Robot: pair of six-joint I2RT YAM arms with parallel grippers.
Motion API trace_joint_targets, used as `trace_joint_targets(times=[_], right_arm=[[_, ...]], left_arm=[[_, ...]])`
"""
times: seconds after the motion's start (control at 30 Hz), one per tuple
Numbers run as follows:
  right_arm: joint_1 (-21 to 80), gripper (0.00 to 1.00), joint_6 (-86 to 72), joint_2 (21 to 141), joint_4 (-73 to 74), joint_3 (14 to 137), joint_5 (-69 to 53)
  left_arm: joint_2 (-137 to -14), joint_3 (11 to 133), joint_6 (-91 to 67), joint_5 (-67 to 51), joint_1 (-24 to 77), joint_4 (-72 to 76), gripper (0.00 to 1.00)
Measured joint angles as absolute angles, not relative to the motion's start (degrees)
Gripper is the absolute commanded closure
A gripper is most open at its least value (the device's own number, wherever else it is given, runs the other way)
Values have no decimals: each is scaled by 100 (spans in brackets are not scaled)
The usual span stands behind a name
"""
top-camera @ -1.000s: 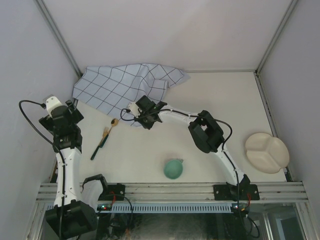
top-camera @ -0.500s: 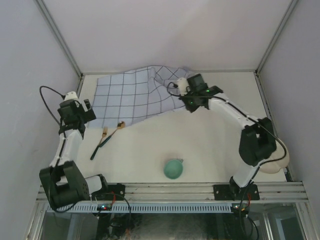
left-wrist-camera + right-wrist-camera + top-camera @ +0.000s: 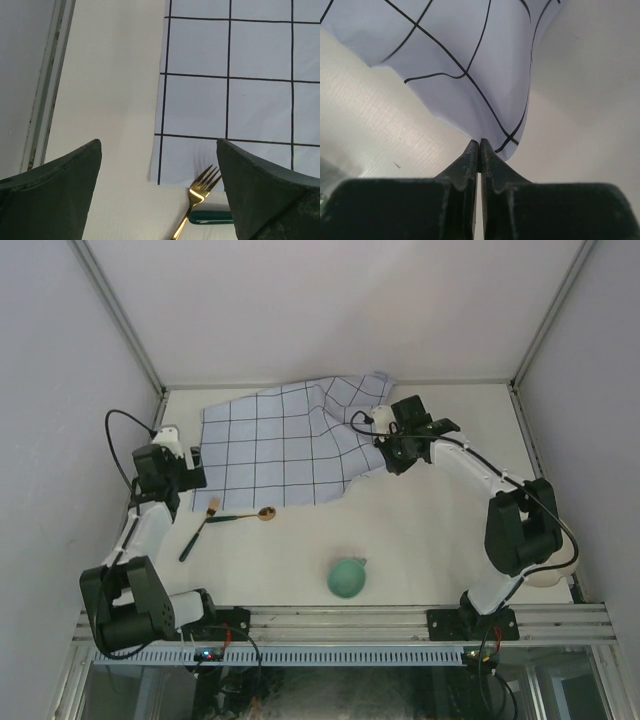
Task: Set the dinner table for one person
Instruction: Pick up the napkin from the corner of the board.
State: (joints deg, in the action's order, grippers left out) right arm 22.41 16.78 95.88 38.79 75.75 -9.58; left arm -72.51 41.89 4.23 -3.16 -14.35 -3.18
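Observation:
The pale-blue grid cloth (image 3: 285,440) lies spread on the cream dinner table (image 3: 430,530), its far right corner still rumpled. My right gripper (image 3: 388,455) is shut on the cloth's right edge; the right wrist view shows the jaws (image 3: 480,142) pinching a fold of cloth (image 3: 470,50) well above the table. My left gripper (image 3: 192,480) is open and empty over the cloth's near left corner (image 3: 235,75), its midpoint (image 3: 159,145) just above a gold fork (image 3: 200,192).
The green-handled fork (image 3: 200,525) and a green-handled gold spoon (image 3: 245,517) lie just near of the cloth. A green bowl (image 3: 347,577) sits near the front middle. A cream divided plate (image 3: 560,565) at front right is partly hidden by my right arm.
The right gripper has drawn the cloth right, spreading it flatter. The left gripper has moved right to the cloth's corner. The spoon has turned to lie sideways.

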Motion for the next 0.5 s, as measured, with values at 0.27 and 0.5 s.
trace_joint_targets(times=[0.27, 0.5], right_arm=[[2497, 100, 1673, 10534, 3944, 8477, -928], [2528, 100, 1678, 10628, 3931, 8558, -888]], left_arm=[[-6831, 3732, 985, 137, -1293, -211, 0], [-7216, 4320, 565, 788, -1332, -1188, 0]])
